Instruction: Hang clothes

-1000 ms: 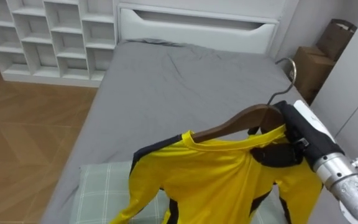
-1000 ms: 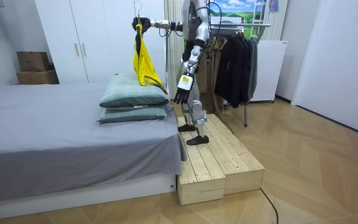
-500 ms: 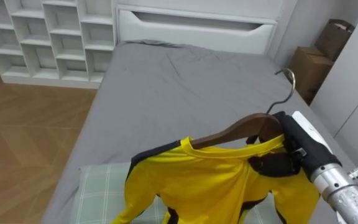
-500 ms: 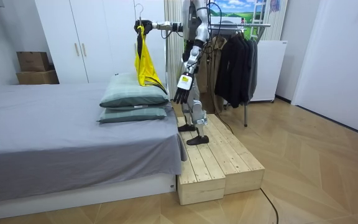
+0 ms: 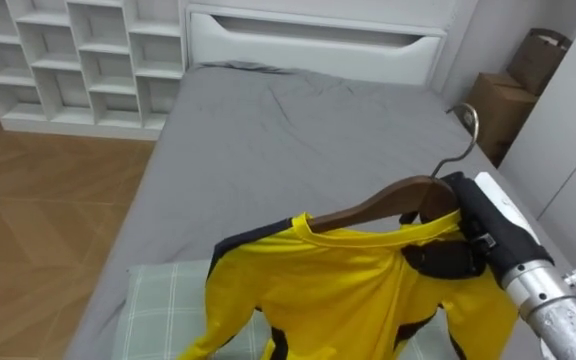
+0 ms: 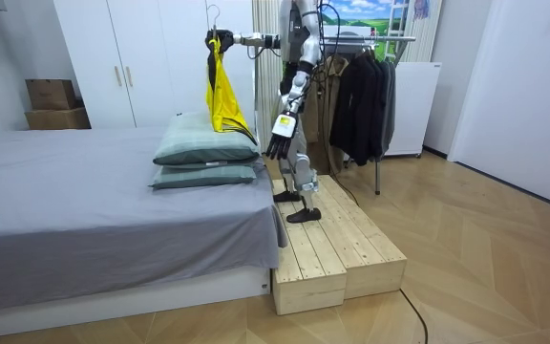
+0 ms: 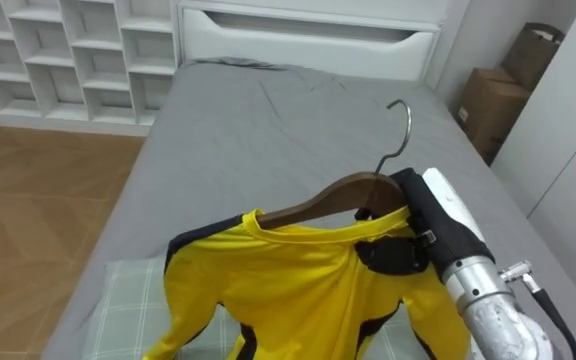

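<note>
The robot stands on a wooden platform set against the foot end of the bed, facing along the bed toward its white headboard. Its right arm reaches out level over the foot end. The right hand is closed round a wooden hanger, with the fingers wrapped about the wood just below the metal hook. The hook points up and is free of any rail.

A yellow shirt with black trim hangs on the hanger. Its collar sits at the hanger's neck, one shoulder is spread along the bare wooden arm, and the other shoulder is bunched under the hand. The shirt's body hangs down over the two green checked pillows stacked at the foot end of the bed, and its lower edge appears to reach the top pillow.

The left hand hangs at the robot's side beside the bed's foot end, holding nothing, with its fingers loose and pointing down.

Behind the robot, away from the bed, a clothes rack holds dark garments. Past the head of the bed, a white cube shelf stands to the left of the headboard and cardboard boxes stand to its right. White wardrobe doors line the wall on the far side of the bed in the room view.
</note>
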